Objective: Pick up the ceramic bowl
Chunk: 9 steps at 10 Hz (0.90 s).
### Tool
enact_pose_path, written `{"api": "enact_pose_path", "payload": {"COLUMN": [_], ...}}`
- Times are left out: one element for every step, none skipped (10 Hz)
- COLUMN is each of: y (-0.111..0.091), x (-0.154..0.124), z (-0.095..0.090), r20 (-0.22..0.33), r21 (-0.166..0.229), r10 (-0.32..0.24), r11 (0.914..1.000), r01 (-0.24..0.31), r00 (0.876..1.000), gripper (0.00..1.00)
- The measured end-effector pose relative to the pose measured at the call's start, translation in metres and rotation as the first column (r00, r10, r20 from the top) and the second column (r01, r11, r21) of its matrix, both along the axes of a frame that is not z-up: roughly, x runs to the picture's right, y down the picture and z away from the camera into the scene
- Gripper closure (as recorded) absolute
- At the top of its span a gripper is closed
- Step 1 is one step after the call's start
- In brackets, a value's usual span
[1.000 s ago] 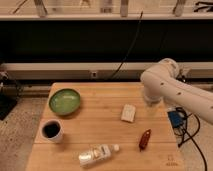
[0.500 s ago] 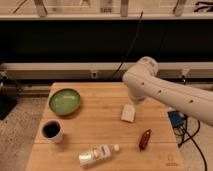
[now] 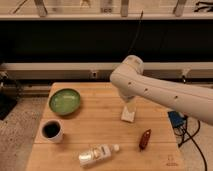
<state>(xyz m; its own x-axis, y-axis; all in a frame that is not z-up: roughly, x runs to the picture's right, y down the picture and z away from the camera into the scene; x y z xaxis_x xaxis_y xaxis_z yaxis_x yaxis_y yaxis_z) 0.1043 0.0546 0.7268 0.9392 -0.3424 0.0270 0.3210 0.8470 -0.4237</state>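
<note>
– Five things lie on the wooden table, am I right?

– Yes, five. The green bowl sits at the far left of the table, upright, with its darker rim all in view. Nothing touches it.

– What is nearest to it?

– The white mug, dark inside, stands just nearer than the bowl on the left side. The two are close but apart.

– And the rest?

– A plastic bottle lies on its side at the near edge, about the middle, with its cap pointing right. A small brown thing lies to the right of it, and I cannot tell what it is. A white block rests near the middle of the table, a little to the right.

– Where is the gripper?

– The white arm reaches in from the right and bends over the far middle of the table. The gripper hangs down from that bend, right over the white block and well apart from the bowl. The arm hides much of it.

– Has it hold of anything?

– No. Its fingers are spread as wide as they go and nothing is between them. The bowl rests on the table, with bare wood between it and the gripper.
</note>
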Motion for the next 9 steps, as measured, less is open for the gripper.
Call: {"api": "enact_pose_path", "payload": {"y": [-0.002, -0.003, -0.005, -0.007, -0.009, -0.012, -0.013, -0.014, -0.015], "x": [-0.003, -0.007, -0.022, -0.033, -0.041, -0.049, -0.053, -0.056, -0.059], "z": [0.001, 0.002, 0.005, 0.006, 0.007, 0.01, 0.011, 0.012, 0.013], "r20": [0.003, 0.004, 0.015, 0.021, 0.026, 0.035, 0.04, 0.043, 0.043], "r21": [0.001, 0.002, 0.005, 0.007, 0.009, 0.009, 0.009, 0.01, 0.011], "r10": [-0.018, -0.03, -0.054, -0.071, -0.086, -0.118, -0.135, -0.144, -0.156], "r11": [0.9998, 0.9995, 0.9985, 0.9975, 0.9963, 0.993, 0.9908, 0.9895, 0.9877], "r01": [0.018, 0.03, 0.054, 0.071, 0.086, 0.118, 0.135, 0.144, 0.156], "r00": [1.0, 1.0, 0.998, 0.997, 0.996, 0.992, 0.99, 0.989, 0.987], "gripper": [0.2, 0.2, 0.2, 0.2, 0.2, 0.2, 0.2, 0.2, 0.2]}}
